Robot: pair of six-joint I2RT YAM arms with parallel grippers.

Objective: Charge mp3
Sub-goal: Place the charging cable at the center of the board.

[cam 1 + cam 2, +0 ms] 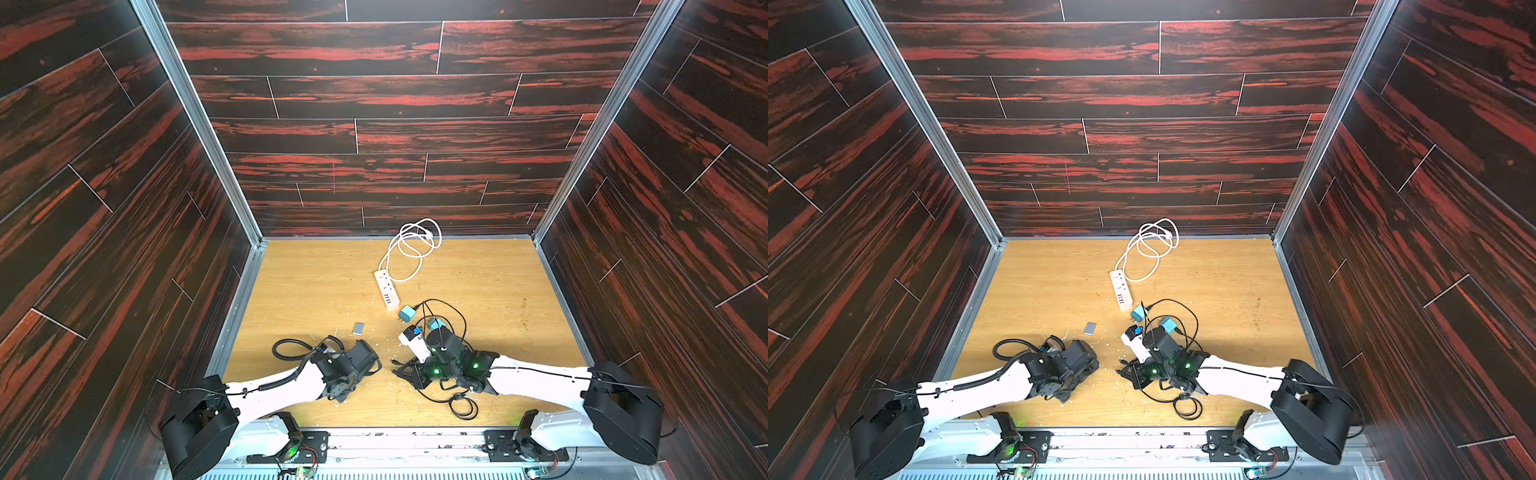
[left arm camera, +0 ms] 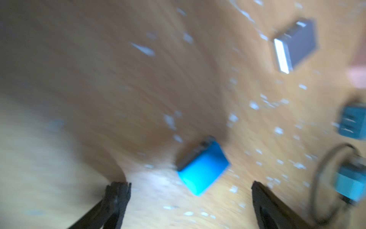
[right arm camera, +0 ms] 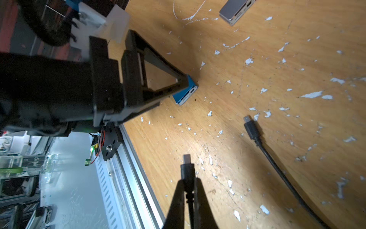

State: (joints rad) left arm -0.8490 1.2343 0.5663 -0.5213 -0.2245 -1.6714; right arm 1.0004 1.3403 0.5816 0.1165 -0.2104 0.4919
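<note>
The blue mp3 (image 2: pixel 204 168) lies flat on the wooden table (image 1: pixel 316 282), its port end showing in the right wrist view (image 3: pixel 187 93). My left gripper (image 2: pixel 188 187) is open wide, low over the table, and the mp3 sits just ahead of the gap without touching either finger. In the right wrist view the left gripper's tip (image 3: pixel 183 80) stands right over the mp3. My right gripper (image 3: pixel 188 184) is shut on the black cable plug (image 3: pixel 187 170), whose metal tip points toward the mp3 a short way off. In both top views the two grippers (image 1: pixel 376 361) (image 1: pixel 395 368) nearly meet and hide the mp3.
A second black plug (image 3: pixel 250 126) lies loose on the table. A grey card reader (image 1: pixel 358 328) lies behind the left gripper. Two teal chargers (image 1: pixel 407 312) (image 1: pixel 436 323) sit among black cable loops. Further back is a white power strip (image 1: pixel 386 289) with its coiled cord (image 1: pixel 411 245). White flecks litter the table.
</note>
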